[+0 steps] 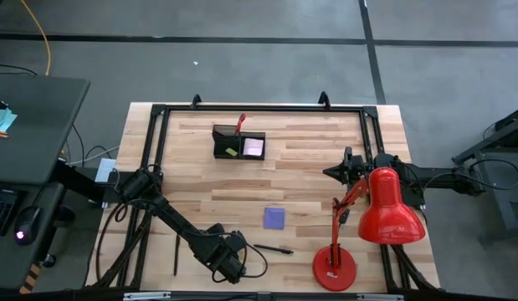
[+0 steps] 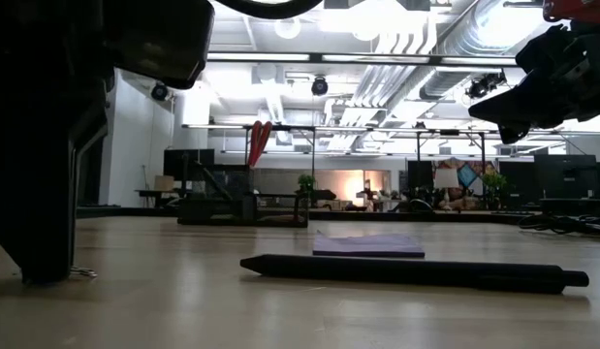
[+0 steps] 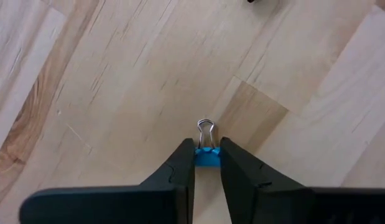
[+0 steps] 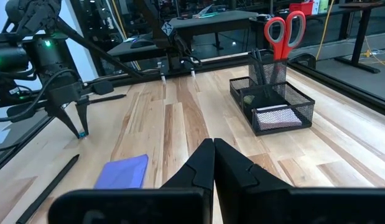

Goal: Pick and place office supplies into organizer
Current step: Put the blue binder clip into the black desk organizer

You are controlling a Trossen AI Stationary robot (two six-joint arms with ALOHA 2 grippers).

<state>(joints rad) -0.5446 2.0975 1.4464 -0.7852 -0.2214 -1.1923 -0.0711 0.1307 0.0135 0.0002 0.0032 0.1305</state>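
Left pincer (image 3: 207,163) on blue binder clip (image 3: 207,157), pen (image 1: 274,248) and purple pad (image 1: 274,217) nearby

Bright, even overhead light (ceiling fixtures glare in the low view), with soft shadows

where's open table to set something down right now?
Bare wood between the organizer and the purple pad, also the table's left side. Crowded along the near edge: left pincer shut on a blue binder clip, pen, lamp base.
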